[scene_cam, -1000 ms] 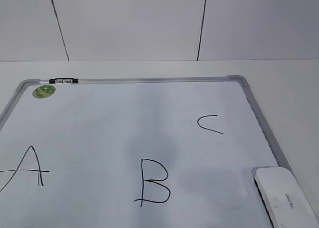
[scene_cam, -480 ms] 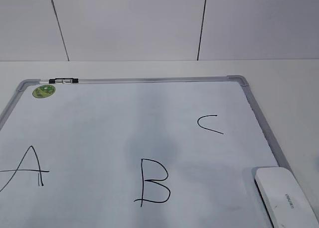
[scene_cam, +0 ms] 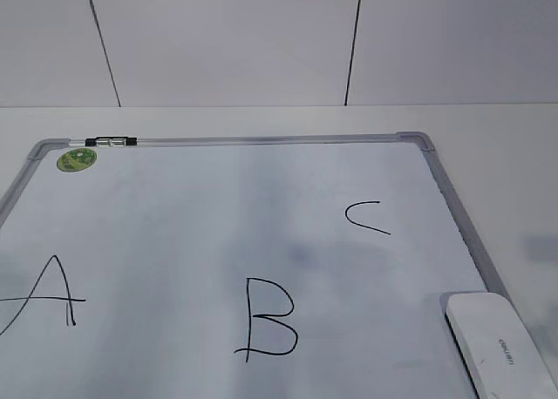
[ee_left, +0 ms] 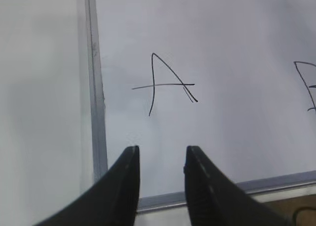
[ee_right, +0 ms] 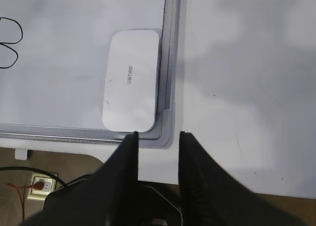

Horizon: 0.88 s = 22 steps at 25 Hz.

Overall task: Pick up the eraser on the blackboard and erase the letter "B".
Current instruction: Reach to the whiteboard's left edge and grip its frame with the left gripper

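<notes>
The eraser (ee_right: pixel 131 87) lies flat on the blackboard (scene_cam: pixel 174 225), tucked into the board's near right corner with its long side along the grey frame, presumably parked there so it stays clear of the writing. The right gripper (ee_right: pixel 158 137) hangs above and just short of that corner, over the frame and the bare table, its jaws parted with nothing between them; it looks lined up to descend on the eraser rather than touching it yet. The letter "B" (scene_cam: pixel 268 319) stands whole near the middle of the board's near half, well to the left of the eraser, with the "C" (scene_cam: pixel 366 217) beyond it toward the far right and the "A" (scene_cam: pixel 48 294) off at the left edge. The left gripper (ee_left: pixel 161 152) hovers over the board's near left area below the "A" (ee_left: pixel 165 83), jaws likewise apart and empty, seemingly just out of the way. Neither arm shows in the exterior view, only faint shadows on the board and table. The eraser's near end and part of the "A" are cut off there, the "B" is clipped in both wrist views, and the eraser's grey lettering is too small to read with confidence. A marker (scene_cam: pixel 112 141) rests against the far frame beside the green sticker (scene_cam: pixel 77 159).
</notes>
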Tool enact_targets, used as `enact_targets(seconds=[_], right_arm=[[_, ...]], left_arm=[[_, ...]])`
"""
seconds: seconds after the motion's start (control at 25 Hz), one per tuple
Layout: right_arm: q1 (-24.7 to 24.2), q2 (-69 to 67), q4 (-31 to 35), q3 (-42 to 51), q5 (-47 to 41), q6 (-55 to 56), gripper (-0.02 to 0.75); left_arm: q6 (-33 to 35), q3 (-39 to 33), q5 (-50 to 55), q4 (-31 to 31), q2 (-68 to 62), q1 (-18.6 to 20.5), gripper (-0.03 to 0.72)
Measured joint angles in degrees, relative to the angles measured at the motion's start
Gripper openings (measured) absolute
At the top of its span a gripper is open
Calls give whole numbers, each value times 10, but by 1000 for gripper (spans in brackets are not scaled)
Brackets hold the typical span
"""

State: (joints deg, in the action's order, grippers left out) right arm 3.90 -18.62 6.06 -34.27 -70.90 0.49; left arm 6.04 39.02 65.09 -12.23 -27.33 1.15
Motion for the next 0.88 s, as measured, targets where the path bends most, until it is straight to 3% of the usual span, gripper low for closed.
enact_targets(seconds=[0.28, 0.52, 0.88], right_arm=[[0, -80, -1, -53, -11, 0, 214], [0, -108, 4, -76, -12, -5, 214], [0, -206, 143, -100, -12, -58, 214]], left_arm=[[-14, 45, 22, 3, -150, 0, 239], [-15, 107, 26, 55, -248, 0, 239], [2, 197, 11, 82, -427, 0, 239]])
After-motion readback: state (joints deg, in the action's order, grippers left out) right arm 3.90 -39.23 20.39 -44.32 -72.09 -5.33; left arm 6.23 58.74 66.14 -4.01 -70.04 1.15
